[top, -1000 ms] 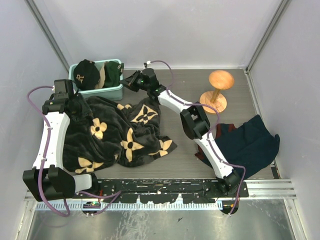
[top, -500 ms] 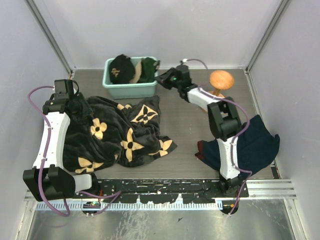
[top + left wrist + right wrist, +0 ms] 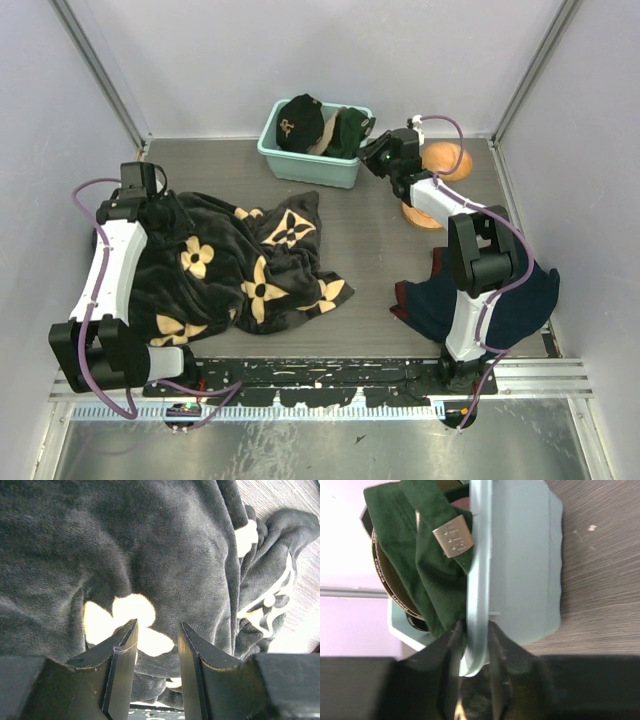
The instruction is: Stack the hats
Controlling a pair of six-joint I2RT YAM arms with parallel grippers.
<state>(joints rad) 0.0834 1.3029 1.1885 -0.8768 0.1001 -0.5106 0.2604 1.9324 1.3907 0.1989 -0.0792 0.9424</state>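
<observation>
In teal tub (image 3: pixel 305 168), hats (image 3: pixel 298 122) heaped: likely light, floppy; stiff brim the best hold. Right claw (image 3: pixel 472 630) straddles teal tub rim, grip unclear. Left claw (image 3: pixel 157 630) spread, empty, well away.

I see 2 arms. The left arm (image 3: pixel 108 262) and the right arm (image 3: pixel 437 199) have white links and black joints. A purple cable (image 3: pixel 88 185) follows each. The fingers (image 3: pixel 121 672) are black wedges.

Grey table (image 3: pixel 370 260) with teal bin (image 3: pixel 300 165), flowered black blanket (image 3: pixel 230 265), navy cloth (image 3: pixel 515 295), wooden stand (image 3: pixel 450 160).
</observation>
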